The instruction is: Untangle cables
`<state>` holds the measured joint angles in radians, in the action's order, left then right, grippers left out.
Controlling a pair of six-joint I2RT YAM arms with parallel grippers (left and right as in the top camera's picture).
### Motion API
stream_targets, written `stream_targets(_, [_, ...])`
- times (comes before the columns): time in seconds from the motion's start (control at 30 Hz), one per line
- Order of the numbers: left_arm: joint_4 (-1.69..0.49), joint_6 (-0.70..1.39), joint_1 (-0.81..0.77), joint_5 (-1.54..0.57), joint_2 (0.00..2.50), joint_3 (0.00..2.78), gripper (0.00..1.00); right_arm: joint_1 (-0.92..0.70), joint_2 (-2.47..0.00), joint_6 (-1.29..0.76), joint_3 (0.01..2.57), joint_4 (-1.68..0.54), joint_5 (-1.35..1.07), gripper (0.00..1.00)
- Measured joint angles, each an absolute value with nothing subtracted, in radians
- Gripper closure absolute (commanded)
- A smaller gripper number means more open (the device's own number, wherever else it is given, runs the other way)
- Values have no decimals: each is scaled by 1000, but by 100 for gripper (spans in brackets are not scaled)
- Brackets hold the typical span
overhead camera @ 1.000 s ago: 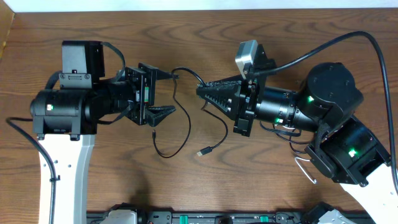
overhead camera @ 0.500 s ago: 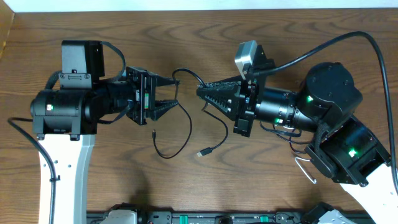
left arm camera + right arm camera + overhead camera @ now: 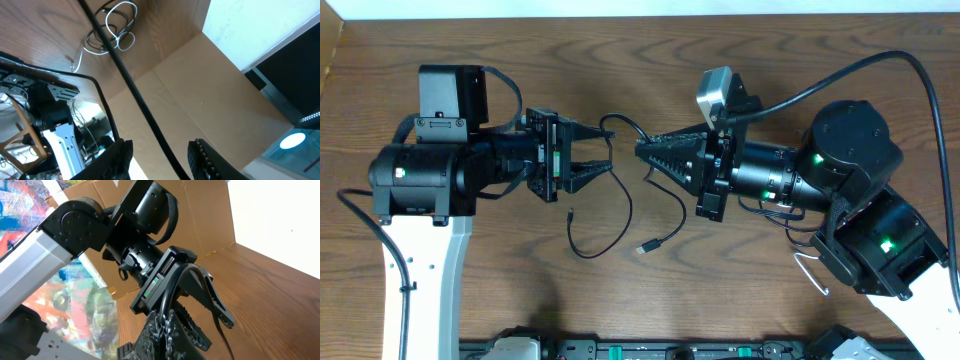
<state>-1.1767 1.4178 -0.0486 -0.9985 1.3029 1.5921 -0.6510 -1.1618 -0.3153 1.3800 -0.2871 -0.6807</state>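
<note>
One black cable (image 3: 135, 92), thin, light and limp, leaves my right gripper (image 3: 642, 149), clamped on it, and passes between the parted jaws of my left gripper (image 3: 608, 152); I'd pinch firmly there.

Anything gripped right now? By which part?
Right gripper is pinching a black cable at its fingertips, mid-length, not at a plug. Left gripper is open around it, holding nothing.

Left pincer (image 3: 161, 161) fingertips and black cable (image 3: 131, 85) lower run past the wrist view's bottom edge.
</note>
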Motion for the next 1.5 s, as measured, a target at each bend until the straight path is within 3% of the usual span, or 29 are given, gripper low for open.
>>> stream_targets(0.33, [-1177, 1418, -49, -1019, 1303, 1592, 59, -651, -1162, -315, 1380, -287, -682, 99])
stream_targets(0.47, [-1176, 1419, -49, -1019, 1303, 1592, 69, -651, -1162, -315, 1380, -287, -683, 99])
stream_targets(0.53, [-1176, 1419, -49, -1022, 1303, 1592, 70, -651, -1162, -315, 1380, -287, -684, 99])
stream_targets(0.73, [-1176, 1425, -49, -1023, 1303, 1592, 61, -651, -1162, -315, 1380, -291, -684, 99])
stream_targets(1.2, [-1175, 1443, -49, -1049, 1303, 1592, 61, -651, -1162, -315, 1380, -310, -698, 99])
stream_targets(1.37, [-1174, 1446, -49, -1078, 1303, 1592, 47, -651, -1162, -315, 1380, -317, -704, 99])
stream_targets(1.43, [-1174, 1446, -49, -1086, 1303, 1592, 46, -651, -1162, -315, 1380, -317, -707, 99])
stream_targets(1.5, [-1174, 1448, -49, -1094, 1303, 1592, 52, -651, -1162, -315, 1380, -317, -707, 99])
